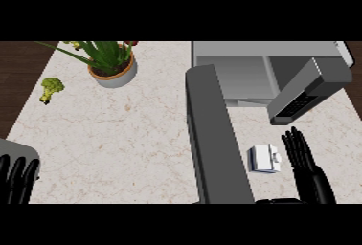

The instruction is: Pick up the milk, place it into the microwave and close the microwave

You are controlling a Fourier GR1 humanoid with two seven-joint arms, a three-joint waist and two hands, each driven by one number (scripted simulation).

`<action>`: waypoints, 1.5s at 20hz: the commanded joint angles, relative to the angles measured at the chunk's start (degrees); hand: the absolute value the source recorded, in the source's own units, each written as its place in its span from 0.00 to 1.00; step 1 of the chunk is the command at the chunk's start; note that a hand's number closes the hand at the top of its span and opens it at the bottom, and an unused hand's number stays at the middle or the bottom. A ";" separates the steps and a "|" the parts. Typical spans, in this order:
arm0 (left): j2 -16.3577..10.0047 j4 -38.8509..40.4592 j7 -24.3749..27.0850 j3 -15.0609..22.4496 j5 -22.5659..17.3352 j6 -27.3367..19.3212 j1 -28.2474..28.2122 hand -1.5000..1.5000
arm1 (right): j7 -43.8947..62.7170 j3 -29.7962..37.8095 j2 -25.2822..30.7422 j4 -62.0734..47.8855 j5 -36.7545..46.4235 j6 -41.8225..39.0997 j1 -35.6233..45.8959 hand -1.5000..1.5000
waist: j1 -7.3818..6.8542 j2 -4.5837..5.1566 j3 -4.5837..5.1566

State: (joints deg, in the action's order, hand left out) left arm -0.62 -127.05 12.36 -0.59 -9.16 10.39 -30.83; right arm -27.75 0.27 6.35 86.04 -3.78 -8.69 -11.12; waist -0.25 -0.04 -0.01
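The milk [265,159] is a small white carton standing on the marble counter [120,139], low at the right. My right hand [308,165] is just right of it with fingers straight and open, a narrow gap from the carton. The grey microwave [244,79] stands at the back right with its cavity showing. Its door [212,139] is swung wide open and reaches toward me as a long grey slab just left of the milk. The dark control panel [311,91] sits on its right side. My left hand [17,178] rests open at the lower left edge.
A potted plant [113,64] stands at the back left of the counter, and a piece of broccoli [51,89] lies near the left edge. Dark wood floor [17,76] shows beyond the counter's left side.
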 commanded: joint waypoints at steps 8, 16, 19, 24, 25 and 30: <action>0.59 -0.91 1.24 6.12 2.48 -3.50 -2.23 0.00 | -9.35 2.84 0.65 -17.10 3.88 -0.46 10.13 0.00 | -0.25 0.01 0.00; -0.40 -4.04 -2.17 -1.14 -2.45 1.54 -2.47 0.00 | -19.69 4.96 -0.12 -29.87 6.81 2.49 12.20 0.00 | -0.24 0.04 -0.02; -0.68 -3.58 -1.71 -2.94 -3.85 2.43 -2.81 0.00 | -20.18 7.27 0.74 -36.26 7.67 5.70 15.81 0.00 | -0.36 0.09 -0.03; 0.38 -1.71 -0.11 -3.13 -2.00 3.06 -2.02 0.00 | -18.54 9.58 2.69 -40.55 7.91 8.98 19.48 0.00 | -0.19 0.02 0.00; 0.32 -4.76 -5.16 -2.14 -0.96 -0.26 2.15 0.00 | -21.32 11.43 4.85 -48.30 8.00 7.90 24.67 0.00 | -0.35 0.18 -0.06; 0.24 -4.96 -4.29 -2.61 -4.08 3.29 -2.22 0.00 | -28.74 11.33 7.49 -56.02 6.37 -3.45 24.50 0.00 | -0.70 0.20 -0.09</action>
State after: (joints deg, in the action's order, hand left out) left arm -0.59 -130.36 9.93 -3.47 -12.15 13.53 -32.40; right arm -52.96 11.23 11.64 36.19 3.43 -5.04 11.44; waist -0.71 0.09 -0.06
